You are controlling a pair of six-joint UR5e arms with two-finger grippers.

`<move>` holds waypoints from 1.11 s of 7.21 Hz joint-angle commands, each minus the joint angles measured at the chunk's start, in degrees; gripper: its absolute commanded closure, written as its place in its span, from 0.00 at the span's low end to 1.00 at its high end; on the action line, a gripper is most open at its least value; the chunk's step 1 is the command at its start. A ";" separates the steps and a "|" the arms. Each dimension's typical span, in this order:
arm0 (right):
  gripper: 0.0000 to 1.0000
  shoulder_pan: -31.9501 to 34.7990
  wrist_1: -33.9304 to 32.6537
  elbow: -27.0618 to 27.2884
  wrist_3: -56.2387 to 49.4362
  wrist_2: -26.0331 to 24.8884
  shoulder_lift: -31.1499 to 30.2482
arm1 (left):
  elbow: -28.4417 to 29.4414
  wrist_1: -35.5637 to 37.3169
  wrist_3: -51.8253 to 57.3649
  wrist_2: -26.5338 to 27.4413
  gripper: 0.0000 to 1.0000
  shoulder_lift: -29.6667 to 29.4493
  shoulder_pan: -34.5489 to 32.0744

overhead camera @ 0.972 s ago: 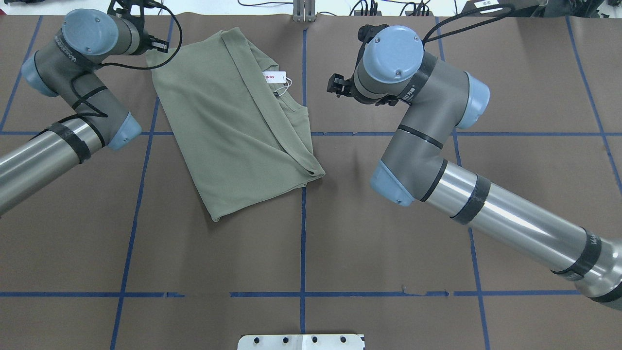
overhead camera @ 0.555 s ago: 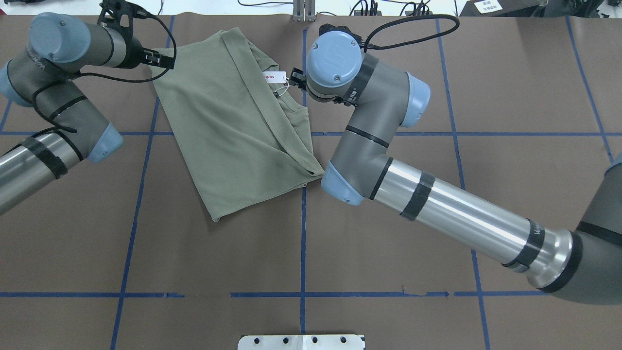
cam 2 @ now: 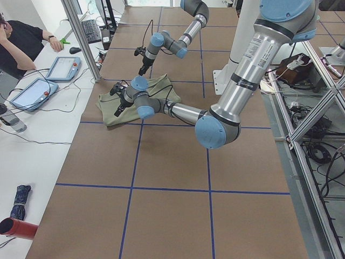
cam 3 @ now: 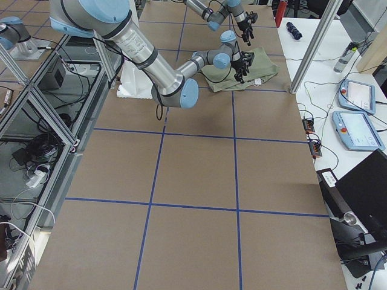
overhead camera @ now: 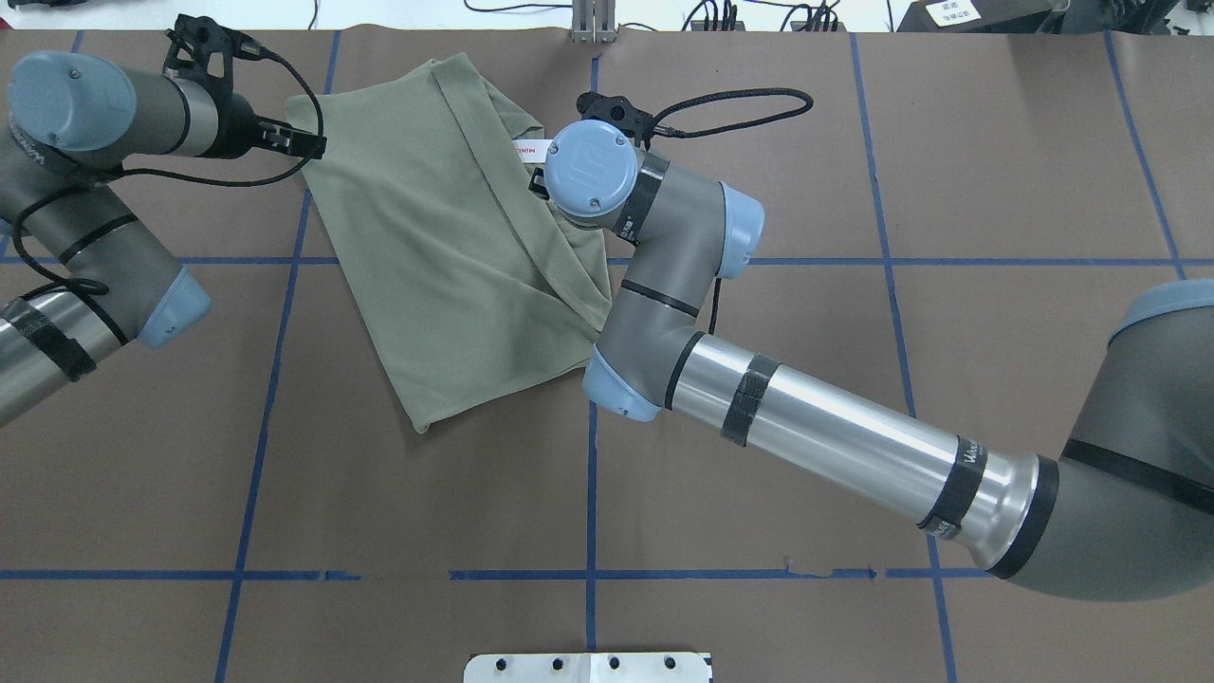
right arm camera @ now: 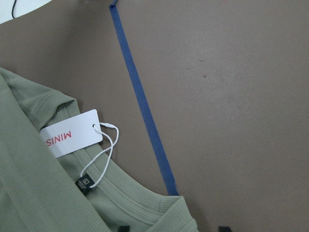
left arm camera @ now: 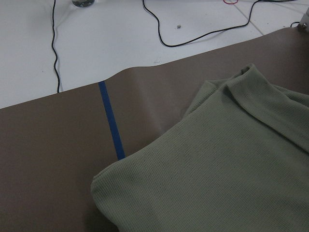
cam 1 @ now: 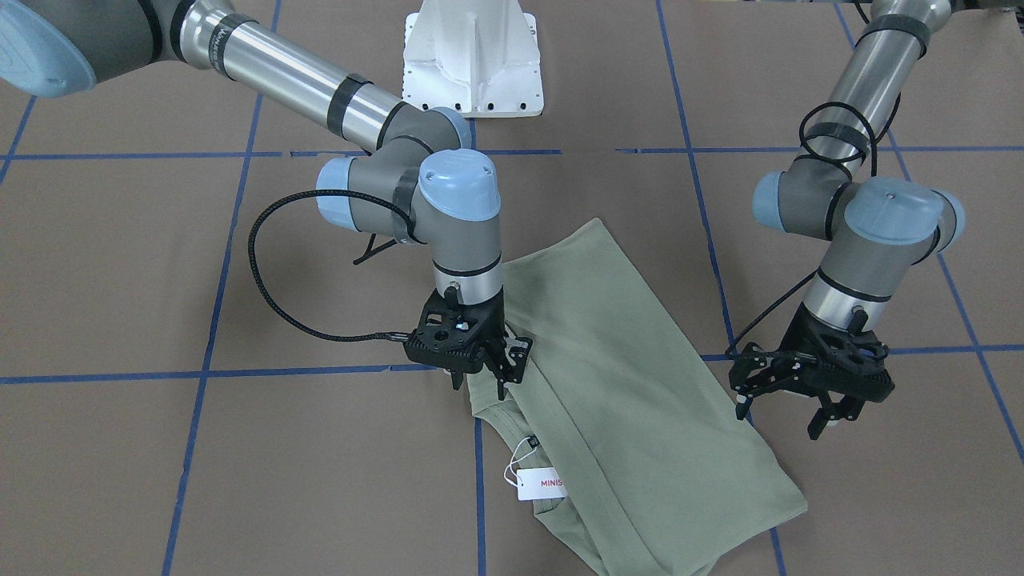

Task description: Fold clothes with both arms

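The pale sage-green shirt [overhead camera: 446, 247] lies folded and slanted on the brown table; it also shows in the front view [cam 1: 640, 400]. Its white hang tag [right arm camera: 70, 134] sits at the neck. My right gripper [cam 1: 480, 384] hangs open just above the shirt's edge by the neck, and the ribbed collar lies between its fingertips [right arm camera: 124, 228] in the right wrist view. In the overhead view the wrist hides it. My left gripper [cam 1: 780, 412] is open and empty, just off the shirt's far left corner [left arm camera: 104, 181]; it also shows in the overhead view [overhead camera: 308, 144].
The white pedestal base [cam 1: 474, 60] stands at the robot's side of the table. Blue tape lines [overhead camera: 591, 493] grid the brown table cover. The table's far edge with loose cables [left arm camera: 193, 36] lies just beyond the shirt. An operator [cam 2: 21, 40] and tablets [cam 2: 62, 67] sit past it.
My right arm has swung left across the table until its gripper hangs over the shirt's neck. My left arm has drawn back to the left, its gripper staying by the far left corner.
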 commanded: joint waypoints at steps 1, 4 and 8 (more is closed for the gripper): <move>0.31 -1.13 0.00 -2.19 -0.34 -1.99 0.02 | -0.03 0.02 0.02 -0.03 0.00 0.30 0.13; 0.33 -1.83 0.00 -2.46 -0.87 -3.05 0.20 | -0.03 -0.07 0.02 -0.03 0.00 0.30 0.13; 0.45 -2.19 0.09 -2.73 -0.78 -3.49 0.29 | -0.03 -0.07 0.02 0.06 0.00 0.39 0.13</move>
